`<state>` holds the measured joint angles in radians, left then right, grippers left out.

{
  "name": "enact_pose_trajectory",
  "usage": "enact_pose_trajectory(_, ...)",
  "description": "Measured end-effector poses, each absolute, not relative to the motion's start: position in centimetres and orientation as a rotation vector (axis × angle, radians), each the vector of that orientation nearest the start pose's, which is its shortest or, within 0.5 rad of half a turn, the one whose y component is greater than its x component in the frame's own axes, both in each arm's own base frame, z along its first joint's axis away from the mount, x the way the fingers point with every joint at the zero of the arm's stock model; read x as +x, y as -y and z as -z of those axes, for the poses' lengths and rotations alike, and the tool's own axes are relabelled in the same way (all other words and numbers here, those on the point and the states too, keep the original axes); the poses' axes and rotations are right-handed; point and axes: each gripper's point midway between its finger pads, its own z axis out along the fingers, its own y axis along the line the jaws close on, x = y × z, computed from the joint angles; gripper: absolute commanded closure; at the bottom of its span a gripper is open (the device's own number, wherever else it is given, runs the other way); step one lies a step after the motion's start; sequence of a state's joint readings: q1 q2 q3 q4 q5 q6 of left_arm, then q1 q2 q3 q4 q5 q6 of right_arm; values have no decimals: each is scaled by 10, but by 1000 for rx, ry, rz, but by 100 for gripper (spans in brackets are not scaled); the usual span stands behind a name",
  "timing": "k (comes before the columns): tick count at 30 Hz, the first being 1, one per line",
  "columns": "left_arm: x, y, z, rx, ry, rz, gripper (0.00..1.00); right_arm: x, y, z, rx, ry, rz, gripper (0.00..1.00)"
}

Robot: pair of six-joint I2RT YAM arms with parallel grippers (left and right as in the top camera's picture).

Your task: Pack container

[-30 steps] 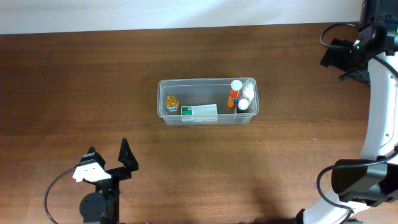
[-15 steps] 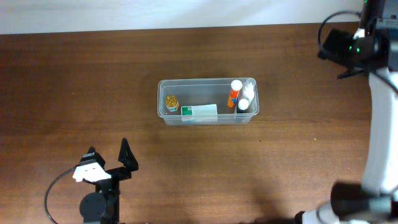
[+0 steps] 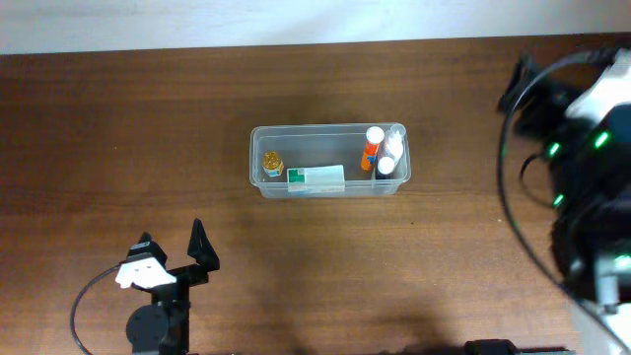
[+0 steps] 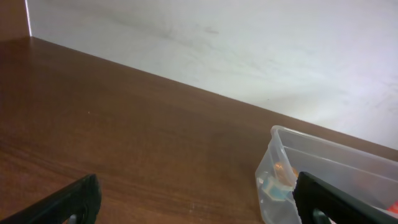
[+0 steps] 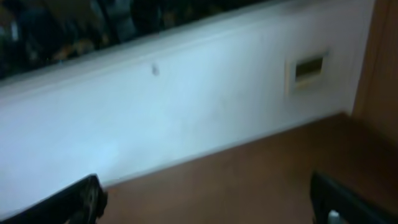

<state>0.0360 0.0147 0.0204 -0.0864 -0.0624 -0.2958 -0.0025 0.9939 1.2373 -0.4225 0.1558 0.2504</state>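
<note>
The clear plastic container (image 3: pixel 325 129) stands at the table's middle. It holds a small yellow-capped bottle (image 3: pixel 272 164), a green and white box (image 3: pixel 316 178), an orange bottle (image 3: pixel 371 148) and white bottles (image 3: pixel 388 162). My left gripper (image 3: pixel 173 254) is open and empty at the front left, well short of the container. The left wrist view shows the container's left end (image 4: pixel 292 140) ahead of the spread fingers (image 4: pixel 205 208). My right arm (image 3: pixel 592 148) is blurred at the right edge. Its gripper (image 5: pixel 205 205) is open and empty, facing a white wall.
The brown wooden table (image 3: pixel 128 128) is bare around the container. A white wall (image 4: pixel 249 50) runs along the far edge. The right wrist view shows a wall plate (image 5: pixel 308 68) and a wooden panel (image 5: pixel 382 62) at the right.
The right arm has risen at the far right corner and now looks bigger and blurred. The left arm and the container have not moved.
</note>
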Motion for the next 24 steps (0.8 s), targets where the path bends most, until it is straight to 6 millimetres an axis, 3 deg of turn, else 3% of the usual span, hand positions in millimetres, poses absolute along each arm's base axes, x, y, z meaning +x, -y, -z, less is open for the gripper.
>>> enact_pose_trajectory(5,245,-20,-159,-320,-1622,146,1,311,23,-344,313,-1725,-69,2)
enact_pose_trajectory(8,245,-20,-159,-320,-1623,146,1,288,19,-320,294,-1696,-93,2)
enact_pose_trajectory(15,245,-19,-159,-320,-1623,147,1,256,10,-271,249,-1613,-142,2)
enact_pose_trajectory(19,245,-20,-159,-320,-1622,146,1,250,7,-244,228,-1569,-165,2)
enact_pose_trajectory(24,245,-20,-159,-320,-1623,146,1,250,4,-230,207,-1493,-182,2)
